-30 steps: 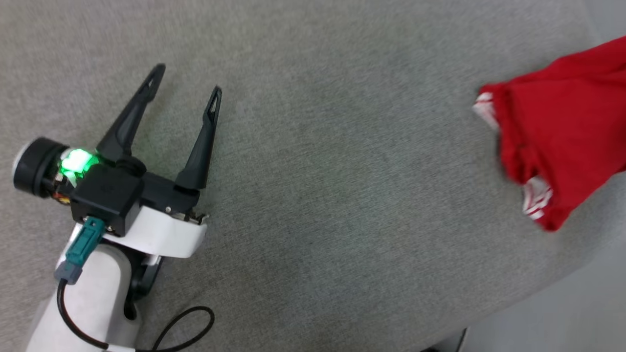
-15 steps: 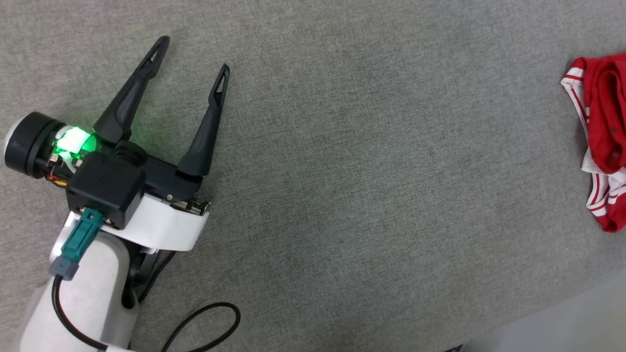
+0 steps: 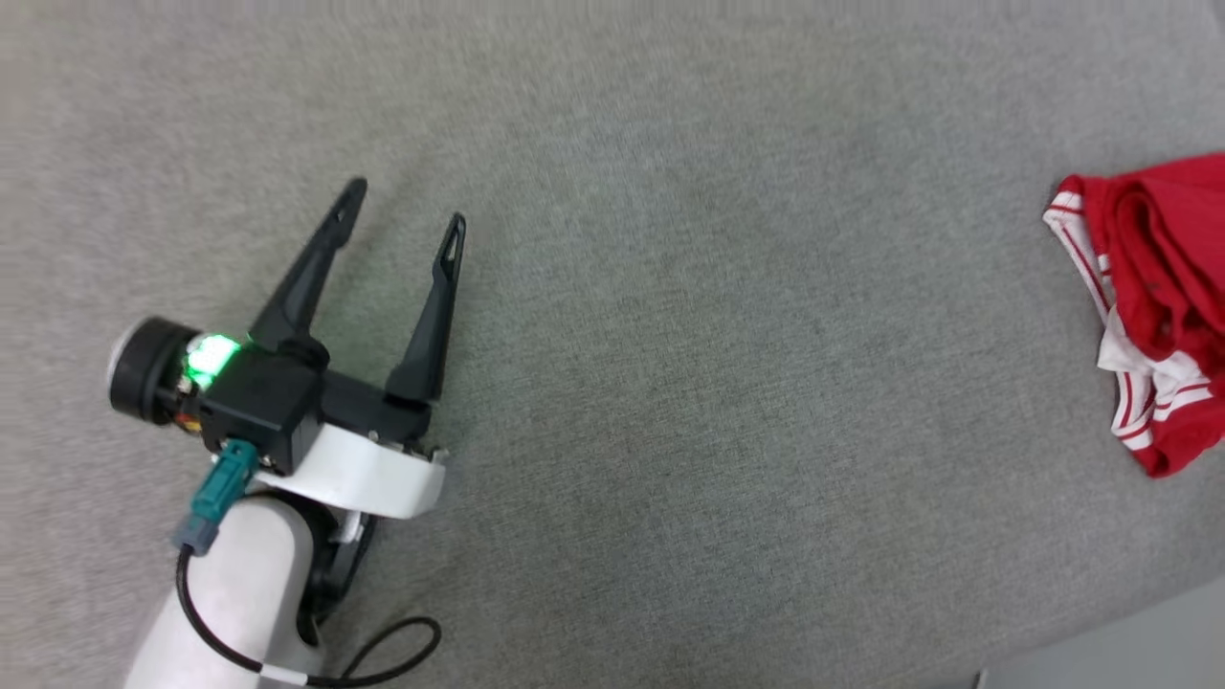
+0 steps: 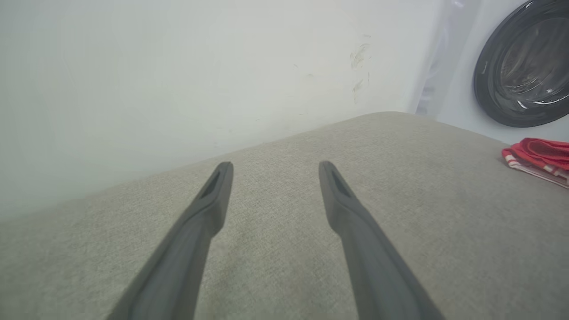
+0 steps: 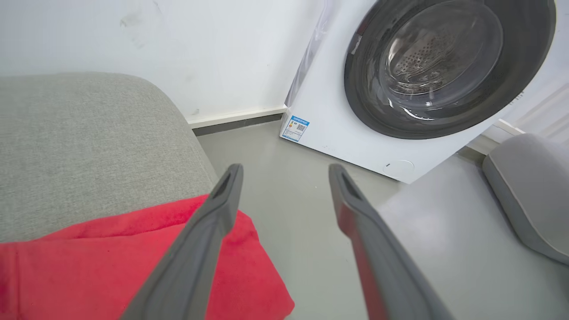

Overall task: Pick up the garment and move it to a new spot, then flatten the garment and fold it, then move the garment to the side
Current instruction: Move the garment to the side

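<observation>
- Garment (image 3: 1158, 287) lies bunched near the right rim of the grey upholstered surface (image 3: 718, 335), red cloth heaped up with white, red-striped trim showing along its left side
- Left gripper (image 3: 406, 206) sits over bare fabric at the left of the head view, well apart from the garment, its two dark fingers spread wide with nothing between them
- Right gripper (image 5: 286, 169) has its fingers spread too (nothing caught between them); red cloth lies under the finger on that view's left, and whether they touch cannot be told
- Washing machine (image 5: 338, 124) stands beyond on the grey floor (image 5: 289, 231), its round dark door (image 5: 444, 66) closed, with a white wall (image 4: 178, 80) behind
</observation>
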You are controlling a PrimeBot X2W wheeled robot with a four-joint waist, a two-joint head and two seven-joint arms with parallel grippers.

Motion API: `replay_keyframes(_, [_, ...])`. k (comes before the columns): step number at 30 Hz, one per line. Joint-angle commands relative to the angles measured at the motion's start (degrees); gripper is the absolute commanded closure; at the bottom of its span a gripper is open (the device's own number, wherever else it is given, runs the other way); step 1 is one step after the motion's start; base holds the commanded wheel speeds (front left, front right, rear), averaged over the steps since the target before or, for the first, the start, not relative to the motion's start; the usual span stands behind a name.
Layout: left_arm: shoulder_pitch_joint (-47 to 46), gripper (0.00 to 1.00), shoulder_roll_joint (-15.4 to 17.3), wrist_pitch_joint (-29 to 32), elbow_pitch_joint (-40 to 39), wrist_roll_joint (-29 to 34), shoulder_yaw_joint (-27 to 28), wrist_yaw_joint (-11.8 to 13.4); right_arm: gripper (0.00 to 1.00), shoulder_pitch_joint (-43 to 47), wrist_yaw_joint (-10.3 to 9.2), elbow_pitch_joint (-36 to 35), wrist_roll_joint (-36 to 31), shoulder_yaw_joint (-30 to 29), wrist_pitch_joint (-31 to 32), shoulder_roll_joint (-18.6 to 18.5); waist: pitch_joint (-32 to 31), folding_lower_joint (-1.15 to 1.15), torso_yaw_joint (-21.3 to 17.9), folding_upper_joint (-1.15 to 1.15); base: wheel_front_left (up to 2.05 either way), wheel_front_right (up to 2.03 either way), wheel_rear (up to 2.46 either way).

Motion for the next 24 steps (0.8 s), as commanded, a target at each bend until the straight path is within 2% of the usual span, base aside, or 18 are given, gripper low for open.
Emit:
replay_keyframes(1, [1.68, 0.00, -0.76, -0.64, 1.01, -0.59, 0.00, 0.50, 0.00, 2.04, -0.06, -1.09, 0.53, 0.89, -1.23, -0.06, -4.80, 0.00, 1.92, 0.00, 0.00, 0.00, 0.00])
replay_keyframes(7, [5.26, 0.00, -2.70, -1.74, 4.34, -2.11, 0.50, 2.11, 0.00, 8.31, -0.06, -5.89, 3.04, 3.29, -4.63, 2.00, -10.38, 0.00, 3.86, 0.00, 0.00, 0.00, 0.00])
replay_keyframes(11, [7.70, 0.00, -4.12, -2.32, 6.40, -3.12, 1.01, 3.19, 0.00, 13.77, -0.06, -10.88, 4.57, 4.68, -6.04, 4.94, -14.05, 0.00, 5.65, 0.00, 0.00, 0.00, 0.00])
replay_keyframes(24, [14.15, 0.00, -6.41, -2.85, 11.54, -4.56, 2.37, 4.54, 0.00, 29.61, -0.06, -30.25, 3.09, 9.16, -2.04, 18.94, -22.61, 0.00, 11.93, 0.00, 0.00, 0.00, 0.00])
